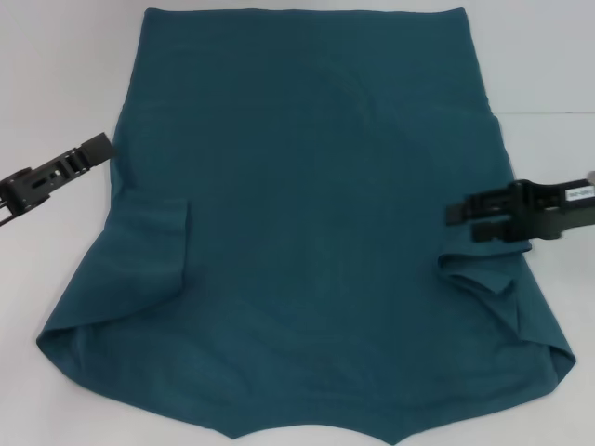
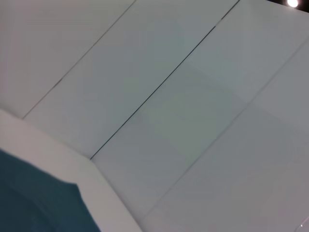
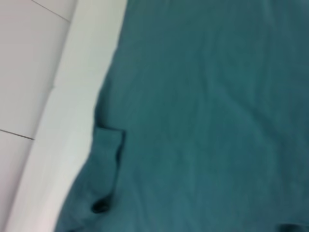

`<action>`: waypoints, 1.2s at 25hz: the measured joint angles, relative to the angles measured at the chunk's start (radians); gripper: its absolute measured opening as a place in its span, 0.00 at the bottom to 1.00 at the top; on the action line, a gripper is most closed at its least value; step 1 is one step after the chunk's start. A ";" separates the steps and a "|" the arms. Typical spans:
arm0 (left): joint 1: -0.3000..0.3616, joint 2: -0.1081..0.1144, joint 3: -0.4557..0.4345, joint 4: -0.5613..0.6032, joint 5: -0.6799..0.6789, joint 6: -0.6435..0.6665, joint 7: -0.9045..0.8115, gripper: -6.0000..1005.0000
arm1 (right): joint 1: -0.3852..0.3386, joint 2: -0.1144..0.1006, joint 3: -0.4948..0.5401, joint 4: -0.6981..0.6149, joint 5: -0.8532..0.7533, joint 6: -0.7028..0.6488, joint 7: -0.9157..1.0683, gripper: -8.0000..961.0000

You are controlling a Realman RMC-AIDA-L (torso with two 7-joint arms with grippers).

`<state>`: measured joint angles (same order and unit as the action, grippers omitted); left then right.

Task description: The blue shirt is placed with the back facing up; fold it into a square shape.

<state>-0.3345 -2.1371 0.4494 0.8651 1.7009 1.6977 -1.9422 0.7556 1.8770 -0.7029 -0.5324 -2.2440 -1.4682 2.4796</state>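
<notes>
Teal-blue cotton covers most of the white bench (image 1: 56, 56): the blue shirt (image 1: 307, 242) lies flat with its plain back up, one straight edge along the far side of the bench and the wider end, with its notched middle, reaching the near edge. Both sleeves are turned in onto the body, the left one (image 1: 163, 246) lying as a neat flap, the right one (image 1: 479, 274) bunched into a small ridge of folds. The left gripper (image 1: 93, 149) hangs just off the shirt's left edge, over bare bench, and whether its fingers are parted cannot be told. The right gripper (image 1: 462, 216) sits over the shirt's right edge, just above the bunched sleeve; its fingers are parted, with no cloth seen between them. The fabric looks light, soft and limp, so it will likely sag and wrinkle when lifted and drag on the bench rather than slide stiffly. A sound hold would probably be a pinch at the corners or along a side edge, both layers together. No containers are in view
</notes>
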 joint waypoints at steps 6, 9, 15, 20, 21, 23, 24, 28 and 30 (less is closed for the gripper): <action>0.019 0.053 -0.003 0.041 0.114 0.047 -0.269 0.63 | -0.066 -0.030 0.016 -0.085 -0.007 -0.053 -0.015 0.72; 0.014 0.075 -0.034 0.075 0.237 0.099 -0.386 0.63 | -0.074 -0.030 0.030 -0.099 -0.006 -0.067 -0.024 0.75; 0.003 0.087 -0.116 0.112 0.455 0.119 -0.526 0.63 | -0.077 -0.022 0.039 -0.102 -0.006 -0.073 -0.044 0.73; 0.003 0.087 -0.126 0.107 0.554 0.041 -0.573 0.63 | -0.079 -0.021 0.049 -0.102 -0.005 -0.070 -0.045 0.73; 0.003 0.086 -0.124 0.104 0.567 0.015 -0.575 0.63 | -0.079 -0.020 0.052 -0.103 -0.005 -0.069 -0.045 0.73; 0.003 0.083 -0.122 0.095 0.575 -0.022 -0.575 0.63 | -0.079 -0.020 0.056 -0.103 -0.005 -0.068 -0.045 0.73; 0.003 0.082 -0.120 0.087 0.576 -0.040 -0.574 0.63 | -0.079 -0.020 0.058 -0.103 -0.005 -0.068 -0.045 0.73; 0.002 0.081 -0.112 0.036 0.578 -0.130 -0.570 0.63 | -0.082 -0.021 0.059 -0.103 -0.005 -0.068 -0.045 0.73; 0.002 0.081 -0.110 0.015 0.582 -0.167 -0.570 0.63 | -0.083 -0.021 0.064 -0.103 -0.005 -0.068 -0.045 0.73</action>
<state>-0.3329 -2.0557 0.3397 0.8806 2.2834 1.5311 -2.5120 0.6727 1.8563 -0.6392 -0.6351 -2.2487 -1.5363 2.4344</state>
